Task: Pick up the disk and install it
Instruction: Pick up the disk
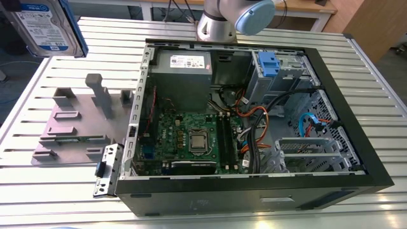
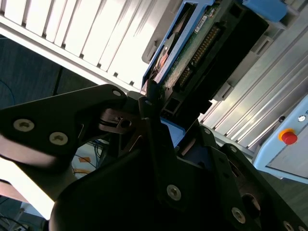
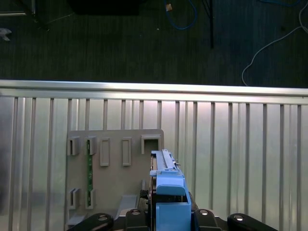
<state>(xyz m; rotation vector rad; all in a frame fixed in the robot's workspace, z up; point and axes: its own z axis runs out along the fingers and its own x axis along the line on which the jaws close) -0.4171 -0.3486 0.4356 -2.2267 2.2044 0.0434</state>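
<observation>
Presently the disk [image 1: 45, 26] hangs clear of the worktop [image 1: 359, 64] at the upper left of the exterior view. Its blue-and-white label faces the camera and a blue rail runs down its edge. It is well apart from the open computer case [image 1: 254, 193], which lies on its side across the middle and right of that frame.

In the first wrist view the disk [image 3: 168, 190] stands edge-on between the black jaws, which are closed on it from both sides. A blue rail caps its near end. In the second wrist view the disk [image 2: 197, 48] shows its green circuit board and a row of connector pins, with one black jaw lying flat against its side.

Beyond the disk in the first wrist view, a grey fixture plate [image 3: 115, 178] with raised slots rests on the slatted worktop. In the exterior view the plate [image 1: 76, 124] lies just beside the case, on the exterior view's left.

Inside the case:
- The power-supply box [image 1: 181, 64] sits at the upper left corner.
- The motherboard [image 1: 190, 138] lies lower in the frame than that box.
- A blue latch [image 1: 267, 64] sits on the drive cage at the upper right.
- Orange and black cables [image 1: 254, 119] run between them.

The arm [image 1: 235, 16] rises behind the case at top centre.
</observation>
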